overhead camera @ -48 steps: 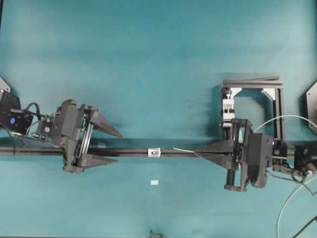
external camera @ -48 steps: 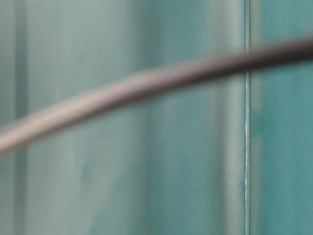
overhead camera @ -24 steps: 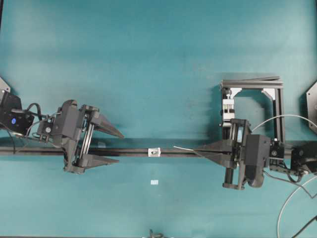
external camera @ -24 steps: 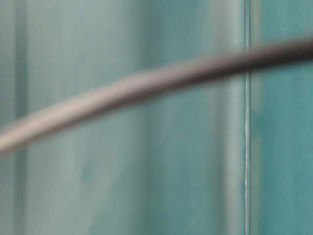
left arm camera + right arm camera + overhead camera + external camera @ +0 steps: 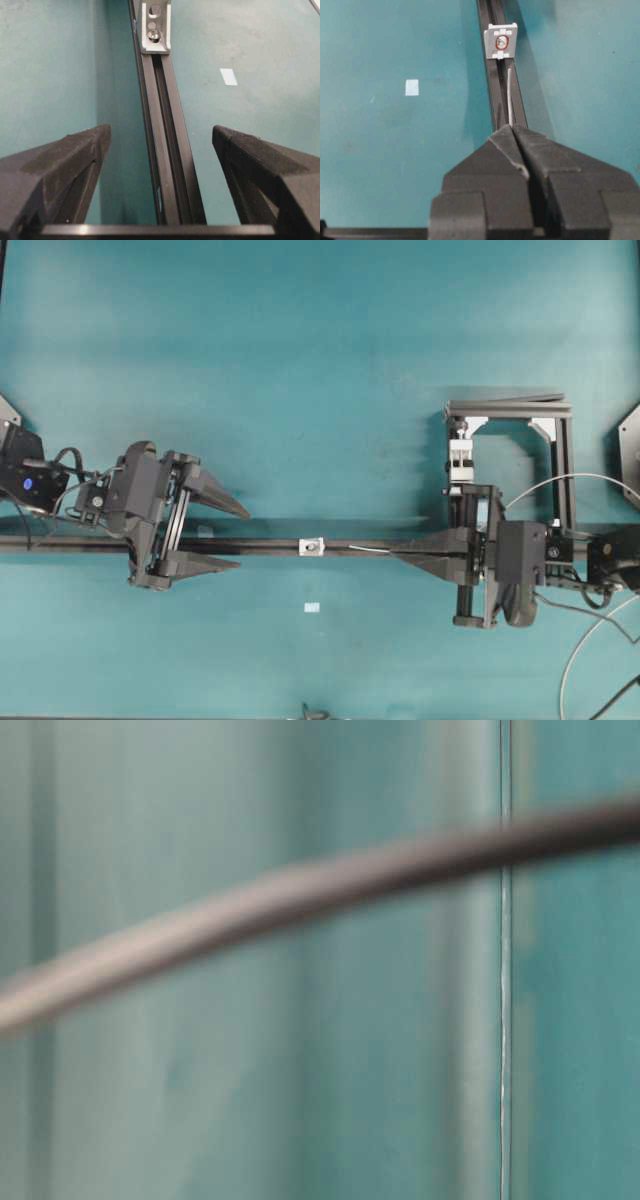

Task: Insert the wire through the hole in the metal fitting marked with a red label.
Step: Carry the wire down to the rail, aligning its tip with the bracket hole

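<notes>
While the metal fitting (image 5: 501, 41) sits squarely on the black rail (image 5: 496, 95), we take it as our landmark: its face is turned toward the right gripper (image 5: 512, 131), and the hole (image 5: 502, 42) ringed in red shows at its middle. The wire (image 5: 509, 97) lies along the rail just short of the fitting, its free tip close to the fitting's lower edge but not yet at the hole, as far as we can judge from the right wrist view. The right gripper is pinched tight on the wire's near end, fingertips together, so only a short length sticks out toward the fitting; we reckon that short overhang keeps the thin wire stiff enough to steer. From overhead, the tip (image 5: 368, 549) points at the fitting (image 5: 314, 545) along the rail, near it but apart.

On the far side of the fitting, the left gripper (image 5: 236, 537) waits with its jaws spread wide, straddling the rail (image 5: 260, 545) without touching it. In the left wrist view both fingers (image 5: 65, 160) flank the rail, the fitting (image 5: 155, 27) well ahead. We judge it is parked there to catch the wire once it comes through.

A small white marker (image 5: 312, 608) lies on the teal table (image 5: 300, 360) near the fitting. The table-level view shows only blur.
</notes>
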`<action>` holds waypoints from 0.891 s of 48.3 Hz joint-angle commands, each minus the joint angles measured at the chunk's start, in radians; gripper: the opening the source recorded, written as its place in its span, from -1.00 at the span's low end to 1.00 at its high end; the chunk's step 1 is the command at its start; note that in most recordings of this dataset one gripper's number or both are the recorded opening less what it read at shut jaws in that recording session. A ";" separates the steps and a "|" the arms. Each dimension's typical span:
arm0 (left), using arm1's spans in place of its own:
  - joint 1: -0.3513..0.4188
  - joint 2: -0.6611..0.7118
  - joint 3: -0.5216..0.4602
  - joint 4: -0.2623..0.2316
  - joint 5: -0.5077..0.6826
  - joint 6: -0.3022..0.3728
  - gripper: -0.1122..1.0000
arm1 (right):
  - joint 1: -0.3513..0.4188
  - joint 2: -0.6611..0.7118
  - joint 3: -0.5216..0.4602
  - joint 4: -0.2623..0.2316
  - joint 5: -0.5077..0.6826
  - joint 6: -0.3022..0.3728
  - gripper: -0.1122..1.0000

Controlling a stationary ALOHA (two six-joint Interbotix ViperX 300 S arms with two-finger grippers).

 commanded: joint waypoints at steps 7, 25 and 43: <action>-0.003 -0.031 -0.011 -0.002 -0.003 0.002 0.63 | 0.005 -0.011 -0.002 -0.003 -0.009 0.003 -0.81; -0.003 -0.034 -0.011 -0.002 0.014 0.005 0.62 | 0.005 0.012 -0.002 -0.005 -0.040 0.003 -0.81; 0.000 -0.034 -0.017 0.003 0.021 0.008 0.63 | -0.003 0.014 -0.005 -0.043 -0.041 0.014 -0.81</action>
